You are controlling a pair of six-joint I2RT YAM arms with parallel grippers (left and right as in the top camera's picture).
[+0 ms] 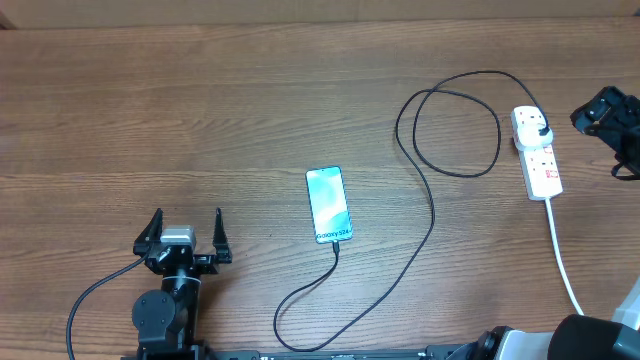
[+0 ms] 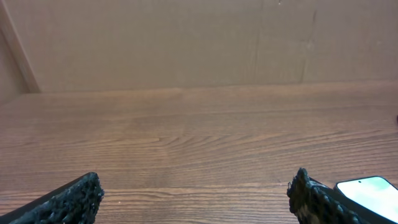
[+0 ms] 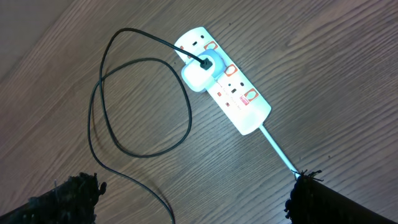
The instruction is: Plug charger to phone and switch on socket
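The wooden table (image 1: pixel 200 100) carries the white power strip (image 1: pixel 541 165) far right. The charger cable (image 1: pixel 432 215) runs from it to the lit phone (image 1: pixel 328 205) mid-table, apparently connected. The left gripper (image 1: pixel 188 218) and right gripper (image 3: pixel 196 183) both gape, empty. Next, likely, the right presses the red switch (image 3: pixel 230 70).

A: What is lost in the left wrist view?
B: Only a corner of the phone (image 2: pixel 368 188) is shown; the rest is cropped by the lower edge and covered by a finger (image 2: pixel 317 200) of the left gripper (image 2: pixel 198 182).
A: And overhead?
B: The right gripper (image 1: pixel 603 112) is clipped by the right edge. The white cord (image 1: pixel 560 250) of the socket (image 1: pixel 537 155) is hidden under the arm base (image 1: pixel 590 335) at the bottom corner. Where the charger (image 1: pixel 432 215) meets the phone, the seating is too small to be judged.
A: And the right wrist view?
B: The switches (image 3: pixel 250 96) are in plain sight. The charger is cut by the lower edge.
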